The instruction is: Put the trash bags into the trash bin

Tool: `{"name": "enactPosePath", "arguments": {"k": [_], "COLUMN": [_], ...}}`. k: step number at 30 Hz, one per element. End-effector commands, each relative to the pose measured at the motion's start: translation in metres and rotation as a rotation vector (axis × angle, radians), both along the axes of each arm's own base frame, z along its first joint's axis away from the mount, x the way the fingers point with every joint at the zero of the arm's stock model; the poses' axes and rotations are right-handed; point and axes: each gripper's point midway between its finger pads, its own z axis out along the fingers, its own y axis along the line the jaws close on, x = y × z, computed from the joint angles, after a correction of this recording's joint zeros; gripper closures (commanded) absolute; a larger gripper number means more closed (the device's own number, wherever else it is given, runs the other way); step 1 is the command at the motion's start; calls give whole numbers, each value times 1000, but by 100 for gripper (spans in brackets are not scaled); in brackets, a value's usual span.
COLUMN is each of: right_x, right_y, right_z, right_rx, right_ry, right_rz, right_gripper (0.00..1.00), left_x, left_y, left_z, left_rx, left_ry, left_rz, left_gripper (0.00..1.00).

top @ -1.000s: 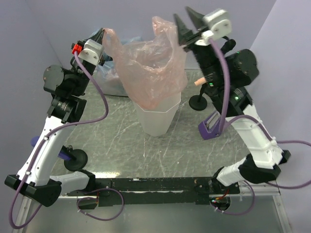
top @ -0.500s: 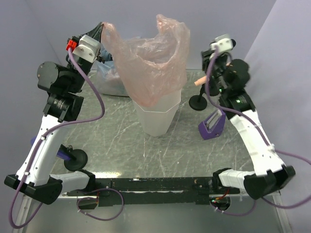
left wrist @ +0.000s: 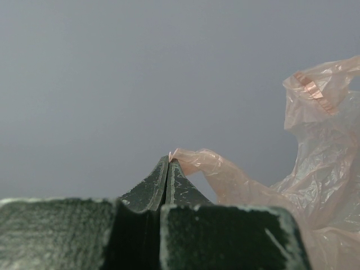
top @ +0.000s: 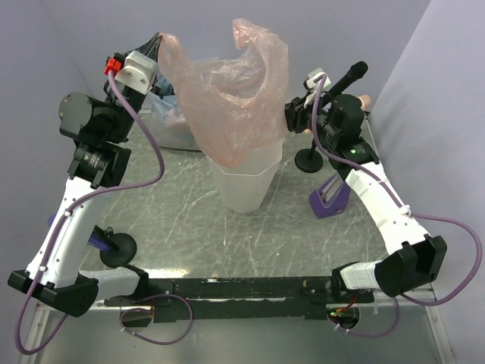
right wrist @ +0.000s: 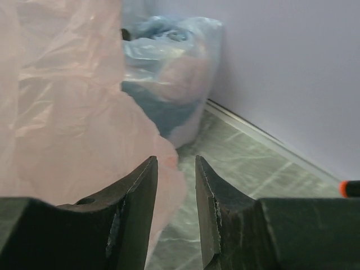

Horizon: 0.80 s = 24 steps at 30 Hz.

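While the left gripper (left wrist: pixel 170 161) is clamped tight on a top corner of the pink trash bag (top: pixel 235 98), the bag billows away to its right, with the lower part tucked into the mouth of the white trash bin (top: pixel 242 186) below. The right gripper (right wrist: pixel 175 160) hovers just beside the bag's other side, jaws a little apart with nothing between them. A stuffed bluish bag (right wrist: pixel 169 67) sits ahead of it.

Tabletop (top: pixel 189 220) grey-green, marbled, scratched, faintly glossy. Metal edge trim (top: pixel 444 334) at near right corner. Plain pale lavender-grey walls: back wall (top: pixel 91 30), right wall (top: pixel 447 98). Soft, even light, weak shadows.
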Motion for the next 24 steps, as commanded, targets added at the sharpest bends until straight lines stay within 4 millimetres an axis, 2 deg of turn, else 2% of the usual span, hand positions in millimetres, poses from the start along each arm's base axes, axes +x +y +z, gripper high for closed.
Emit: {"name": "enactPosePath", "arguments": {"k": [1,5,14,19,24], "right_x": [-18,-23,-36,-32,-42], "right_y": [18,25,47,36,30], "right_z": [20,0,-27,-46,-46], "right_rx": [96,123,116,118,101], "right_ry": [18,108,188,265,277], "right_rz": [87,104,147,61,51], "right_gripper": [60,60,59,56,54], "left_x": [-14,-15,-10,-5,2], "left_y": [12,12,6,0,-5], "left_z": [27,26,10,-3,-18], "left_rx": [-26,-14,14,40,55], "left_ry": [-68,-72,-39,-20,14], "left_rz": [32,39,19,6,-8], "left_gripper": [99,100,99,99,99]}}
